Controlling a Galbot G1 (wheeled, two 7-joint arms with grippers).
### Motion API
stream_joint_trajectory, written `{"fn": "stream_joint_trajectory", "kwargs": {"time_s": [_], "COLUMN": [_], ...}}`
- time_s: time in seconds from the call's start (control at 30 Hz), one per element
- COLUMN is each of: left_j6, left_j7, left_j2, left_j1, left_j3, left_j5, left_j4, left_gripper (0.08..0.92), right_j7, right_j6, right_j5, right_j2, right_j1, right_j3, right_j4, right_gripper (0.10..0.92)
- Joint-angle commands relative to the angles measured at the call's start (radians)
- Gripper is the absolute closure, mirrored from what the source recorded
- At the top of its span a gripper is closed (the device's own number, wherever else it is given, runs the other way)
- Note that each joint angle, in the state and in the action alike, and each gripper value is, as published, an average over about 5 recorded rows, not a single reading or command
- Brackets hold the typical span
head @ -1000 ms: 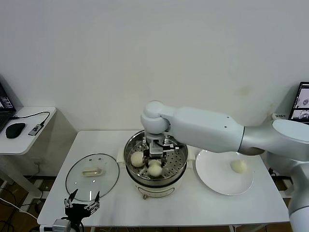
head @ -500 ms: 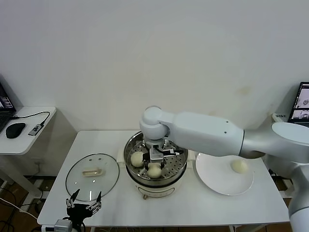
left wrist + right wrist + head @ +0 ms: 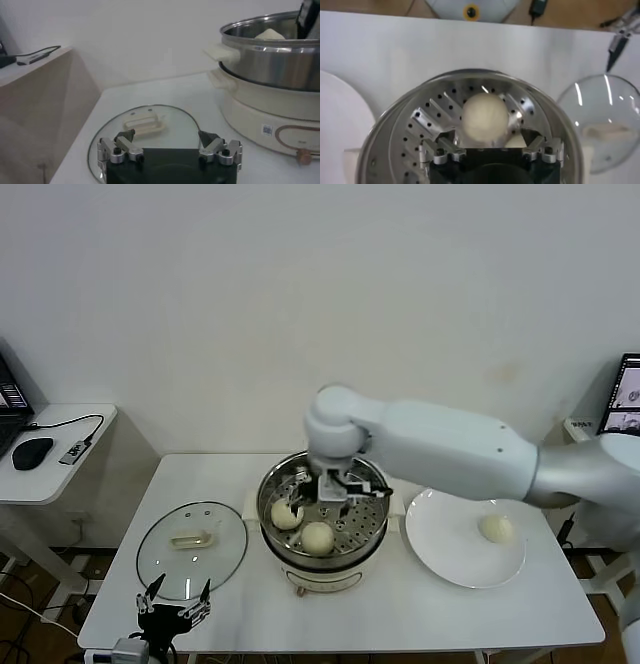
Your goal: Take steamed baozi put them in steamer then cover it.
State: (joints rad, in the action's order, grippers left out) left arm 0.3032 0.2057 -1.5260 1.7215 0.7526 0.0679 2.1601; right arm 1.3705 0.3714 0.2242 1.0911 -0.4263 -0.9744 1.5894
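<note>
1. I had the right pincer [image 3: 333,488] over the steamer [image 3: 322,536] at frame centre, its jaws spread wide and holding nothing; a second earlier they were clamped on a baozi [image 3: 318,536] low on the tray, and the arm had since lifted a little; I judged the bun released.
2. That baozi lay on the perforated tray beside another [image 3: 286,514] to its upper left; in the right wrist view it sat free between the spread fingertips [image 3: 438,152].
3. One baozi [image 3: 494,528] remained on the white plate [image 3: 440,559] at right, so I judged that the loading was unfinished.
4. The cover [image 3: 192,549] lay flat on the worktop [image 3: 400,614] at lower left, handle up.
5. The left pincer [image 3: 172,608] waited open just below the cover, likely placed ready for lifting it later.
</note>
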Motion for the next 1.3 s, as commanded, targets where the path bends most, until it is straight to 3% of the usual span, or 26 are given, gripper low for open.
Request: {"fn": "stream_joint_trajectory", "kwargs": {"time_s": [0.03,0.2,0.3,0.47,0.77,1.3], "left_j6": [0.002,0.001,-0.001,-0.002,0.003,-0.007], "left_j7": [0.003,0.003,-0.006,-0.008,-0.009,-0.013], "left_j2": [0.006,0.007,0.003,0.013,0.019,0.017], "left_j1": [-0.010,-0.016,-0.023,-0.020,-0.020,0.013], "left_j3": [-0.013,-0.027,-0.035,-0.036,-0.017,-0.006], "left_j5": [-0.002,-0.003,-0.008,-0.013,-0.021,-0.018], "left_j4": [-0.003,-0.008,-0.014,-0.010,-0.001,-0.035], "left_gripper": [0.177,0.177,0.177,0.177,0.177,0.177], "right_j7": [-0.027,-0.107,-0.107,-0.059,-0.016,-0.078], "right_j6": [-0.209,-0.463,-0.587,-0.662,-0.619,-0.529], "right_j5": [-0.210,-0.337,-0.327,-0.217,-0.054,0.133], "right_j2": [-0.267,-0.425,-0.506,-0.580,-0.591,-0.418], "right_j1": [-0.125,-0.023,0.074,0.192,0.406,0.554], "right_j3": [0.079,0.131,0.191,0.259,0.408,0.476], "right_j4": [0.001,-0.030,-0.051,-0.131,-0.229,-0.486], "right_gripper": [0.202,0.203,0.203,0.203,0.203,0.203]}}
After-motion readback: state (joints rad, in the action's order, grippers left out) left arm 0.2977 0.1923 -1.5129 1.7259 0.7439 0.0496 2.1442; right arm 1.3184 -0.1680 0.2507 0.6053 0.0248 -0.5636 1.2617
